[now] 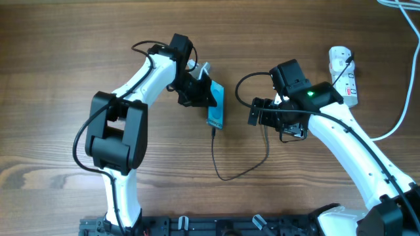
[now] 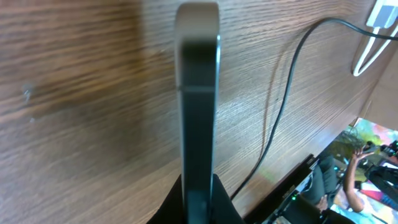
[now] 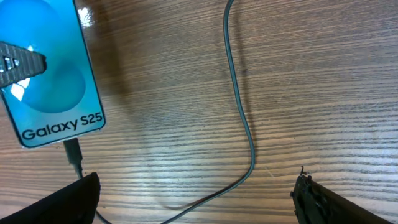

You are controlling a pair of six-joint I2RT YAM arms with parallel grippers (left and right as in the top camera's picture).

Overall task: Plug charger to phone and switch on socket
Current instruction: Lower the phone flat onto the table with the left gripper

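Note:
The phone (image 1: 216, 105) has a teal screen, and in the right wrist view (image 3: 53, 68) its teal lower part reads "Galaxy S25". My left gripper (image 1: 197, 92) is shut on it and holds it on edge, as the left wrist view (image 2: 199, 93) shows. The charger's thin black cable (image 1: 226, 176) loops across the table, and its connector tip (image 3: 73, 152) sits at the phone's bottom edge. My right gripper (image 1: 256, 113) is open wide and empty above the cable (image 3: 242, 124), right of the phone. The white socket (image 1: 346, 78) with a red mark lies at the far right.
A thick white cord (image 1: 401, 98) runs from the top right corner down the right side of the wooden table. The right arm (image 1: 341, 131) hides where the cable goes toward the socket. A black rail (image 1: 230, 226) lines the front edge.

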